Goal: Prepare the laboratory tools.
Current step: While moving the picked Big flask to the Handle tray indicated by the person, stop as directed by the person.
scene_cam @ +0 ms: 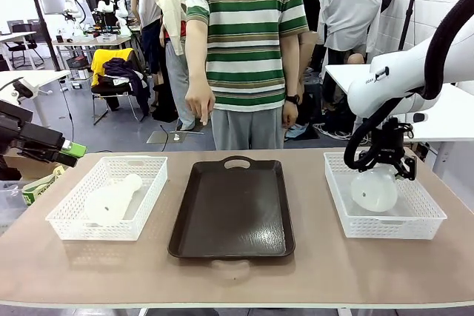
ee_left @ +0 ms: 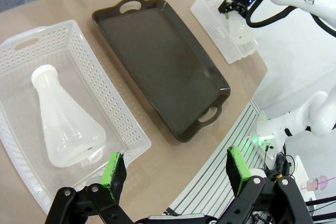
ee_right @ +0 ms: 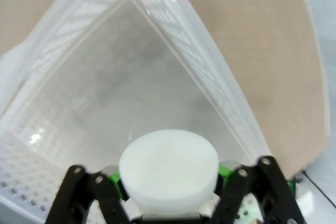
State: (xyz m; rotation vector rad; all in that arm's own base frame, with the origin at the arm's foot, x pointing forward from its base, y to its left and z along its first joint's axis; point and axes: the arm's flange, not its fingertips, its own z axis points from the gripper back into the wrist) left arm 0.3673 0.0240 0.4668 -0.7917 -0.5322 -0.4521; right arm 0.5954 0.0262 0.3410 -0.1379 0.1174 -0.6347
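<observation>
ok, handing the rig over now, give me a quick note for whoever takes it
Left end effector: open, holding nothing, hovering by the left basket.
Right end effector: shut on the neck of the right flask, inside the right basket.
Left flask: lying on its side in its basket, untouched.
Done: right flask gripped. To do: neither flask is on the tray yet; likely both go there.
</observation>
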